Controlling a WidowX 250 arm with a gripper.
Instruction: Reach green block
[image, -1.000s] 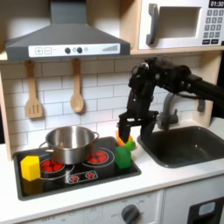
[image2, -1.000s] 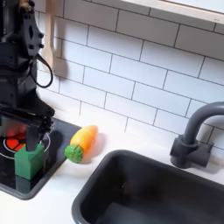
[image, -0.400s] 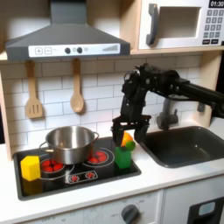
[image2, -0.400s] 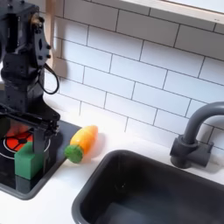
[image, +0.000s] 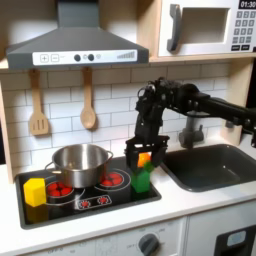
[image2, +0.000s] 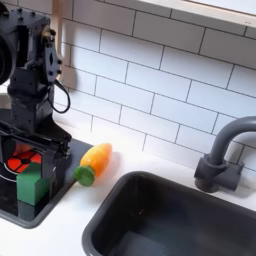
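The green block (image: 142, 179) stands upright on the right front part of the black toy stove (image: 90, 199). It also shows at the second exterior view's lower left, as the green block (image2: 30, 186). My gripper (image: 141, 158) hangs just above it, pointing down and open. In the second exterior view the gripper (image2: 25, 160) has one dark finger on each side above the block's top, with nothing held. Whether the fingers touch the block I cannot tell.
A steel pot (image: 79, 162) sits between the stove's two red burners, with a yellow block (image: 35, 190) in front of it. An orange-yellow carrot-like toy (image2: 93, 162) lies just beside the green block. The dark sink (image: 214, 166) and grey faucet (image2: 224, 158) are further on.
The arm has swung toward the first exterior view's left and come down, so the open gripper now stands over the green block. The block has not moved.
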